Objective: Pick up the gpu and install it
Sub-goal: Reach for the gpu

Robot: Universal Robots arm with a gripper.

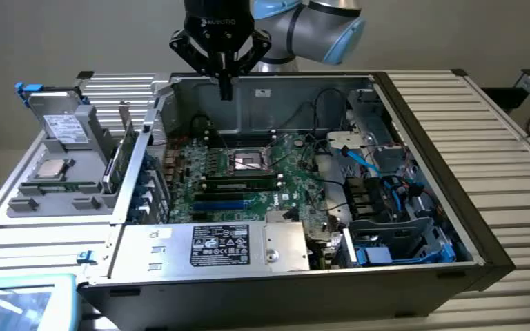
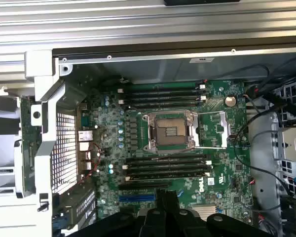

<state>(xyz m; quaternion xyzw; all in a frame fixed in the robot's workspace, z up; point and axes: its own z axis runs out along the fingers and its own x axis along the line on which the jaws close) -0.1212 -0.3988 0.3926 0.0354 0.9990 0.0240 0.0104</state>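
gripper: fingers pressed together on nothing [image 1: 226, 92], hanging high over the open computer case [image 1: 486, 255], above its far wall.
below the gripper: motherboard [image 1: 288, 183]. The empty CPU socket [image 1: 246, 161] sits at 6 o'clock from the fingertips in the exterior view.
nearer slots: memory sticks [image 1: 239, 181] are seated just at 6 o'clock of the socket, and beyond them lies a bare blue expansion slot [image 1: 219, 205].
front of case: silver power supply [image 1: 219, 248] with a black label, at 6 o'clock of the board.
gpu: not in the fingers and not on the board. We take it to be the dark thin card [image 1: 119, 148] standing on edge in the parts rack [image 1: 25, 227], outside the case wall at 9 o'clock of the socket. We cannot confirm this from here.
step in hand: by our reading, the approach before pickup. Nothing is grasped and nothing is installed.
next move calls for: our judgement is that the fingers must part before any grasp. The arm needs to travel toward 9 o'clock, clear of the case wall, and take the card by its edges.
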